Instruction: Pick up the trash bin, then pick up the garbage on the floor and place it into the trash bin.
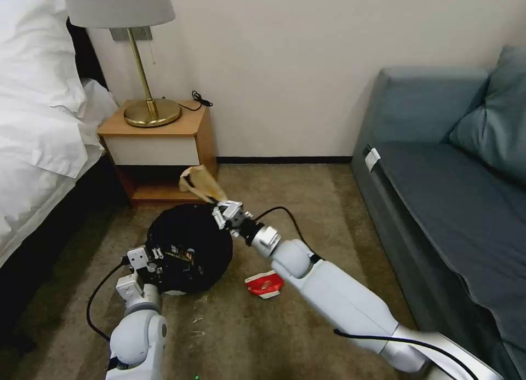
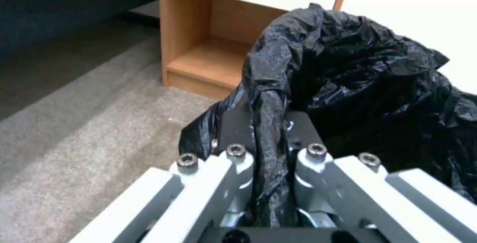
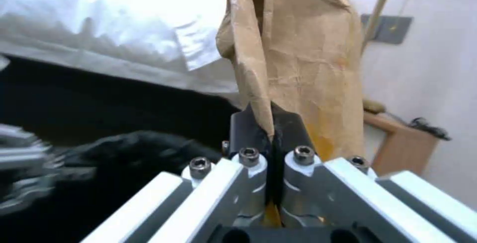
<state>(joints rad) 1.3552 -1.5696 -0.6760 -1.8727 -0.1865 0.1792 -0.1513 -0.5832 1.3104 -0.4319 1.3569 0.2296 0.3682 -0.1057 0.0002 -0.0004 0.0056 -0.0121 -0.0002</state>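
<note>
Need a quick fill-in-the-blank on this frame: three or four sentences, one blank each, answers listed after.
1. The right gripper is shut on a piece of crumpled brown ____.
2. The left gripper pinches the rim of the trash bin, which is lined with a ____ bag.
3. A crushed red-and-white cup lies on the ____.
4. On the nightstand stands a ____ with a brass base.

Missing words: paper; black; carpet; lamp
</note>
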